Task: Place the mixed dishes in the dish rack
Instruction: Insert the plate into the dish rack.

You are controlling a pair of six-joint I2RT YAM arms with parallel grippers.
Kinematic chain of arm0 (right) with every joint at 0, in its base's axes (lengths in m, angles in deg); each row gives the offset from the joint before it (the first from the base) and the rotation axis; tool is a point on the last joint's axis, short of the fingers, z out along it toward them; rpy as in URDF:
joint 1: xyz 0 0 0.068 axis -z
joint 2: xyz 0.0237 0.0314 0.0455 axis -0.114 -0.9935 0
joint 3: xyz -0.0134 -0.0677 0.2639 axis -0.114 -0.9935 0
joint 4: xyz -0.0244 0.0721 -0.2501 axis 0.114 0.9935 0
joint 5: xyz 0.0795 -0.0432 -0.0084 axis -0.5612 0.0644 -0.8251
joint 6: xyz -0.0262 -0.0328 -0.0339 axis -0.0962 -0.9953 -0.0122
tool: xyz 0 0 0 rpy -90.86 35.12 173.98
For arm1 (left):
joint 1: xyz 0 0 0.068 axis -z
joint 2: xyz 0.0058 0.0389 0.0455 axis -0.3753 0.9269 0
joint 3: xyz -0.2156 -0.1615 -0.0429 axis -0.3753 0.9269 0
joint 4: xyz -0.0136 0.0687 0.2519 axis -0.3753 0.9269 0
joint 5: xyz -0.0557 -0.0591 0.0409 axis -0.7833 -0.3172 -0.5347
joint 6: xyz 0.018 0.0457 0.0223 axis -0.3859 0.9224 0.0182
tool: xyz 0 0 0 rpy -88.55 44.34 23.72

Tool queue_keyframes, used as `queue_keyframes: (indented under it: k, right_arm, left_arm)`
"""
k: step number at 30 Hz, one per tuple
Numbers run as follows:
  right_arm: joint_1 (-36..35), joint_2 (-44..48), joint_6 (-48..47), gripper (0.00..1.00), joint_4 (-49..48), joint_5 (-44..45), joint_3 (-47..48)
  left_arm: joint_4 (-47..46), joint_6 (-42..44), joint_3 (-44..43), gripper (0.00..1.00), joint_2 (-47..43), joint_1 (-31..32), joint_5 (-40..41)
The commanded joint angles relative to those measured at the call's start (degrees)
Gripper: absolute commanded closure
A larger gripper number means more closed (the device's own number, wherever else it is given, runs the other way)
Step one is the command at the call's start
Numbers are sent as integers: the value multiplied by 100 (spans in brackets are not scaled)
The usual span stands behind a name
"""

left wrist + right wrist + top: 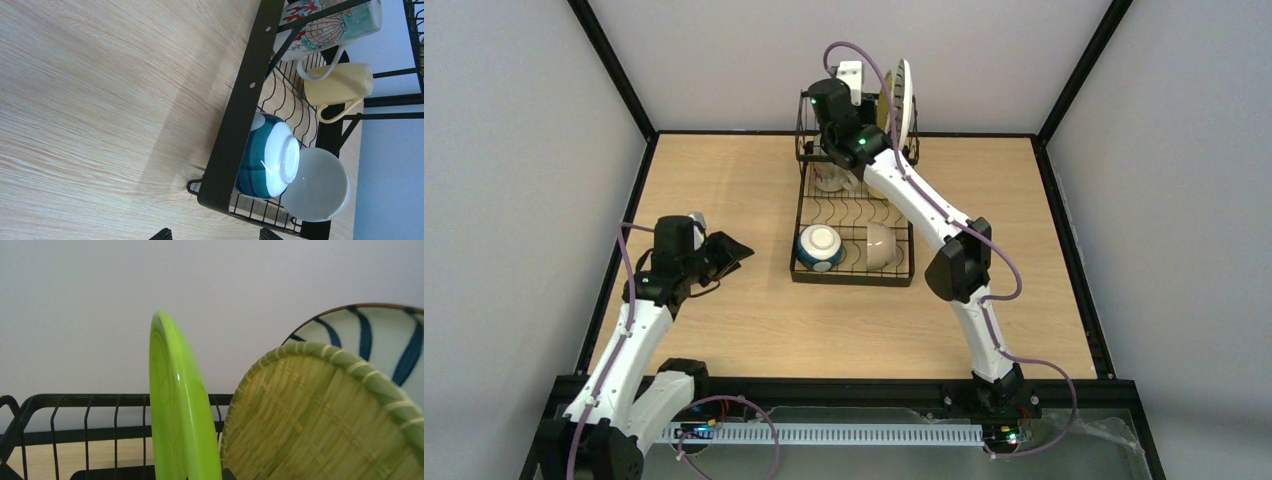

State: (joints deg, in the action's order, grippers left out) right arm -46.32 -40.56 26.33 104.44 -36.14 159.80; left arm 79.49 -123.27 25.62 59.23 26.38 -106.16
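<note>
Upright, green plate point(177, 405) edge-on; woven plate's point(310, 420) rim just beside.

Left arm point(629, 340) folded, jaws wide apart; right arm point(924, 210) outstretched, jaws pinched.

A light wood-grain table point(724, 330) with a black rim carries one thing directly: a black wire rack point(851, 280). It stands at the middle, its long side reaching back near the far edge.
</note>
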Motion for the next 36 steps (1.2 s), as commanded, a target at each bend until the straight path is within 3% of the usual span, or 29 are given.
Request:
queue_keyframes:
  k: [1, 19, 36]
  right_arm:
    - [22, -146, 206, 100, 177, -57, 172]
    - [6, -276, 264, 100, 422, -91, 184]
    - [-279, -382, -313, 100, 142, 330, 229]
  left_arm:
    - [8, 29, 88, 1, -41, 23, -33]
    - [-42, -40, 165, 1, -84, 18, -85]
    - [-13, -123, 471, 1, -567, 19, -203]
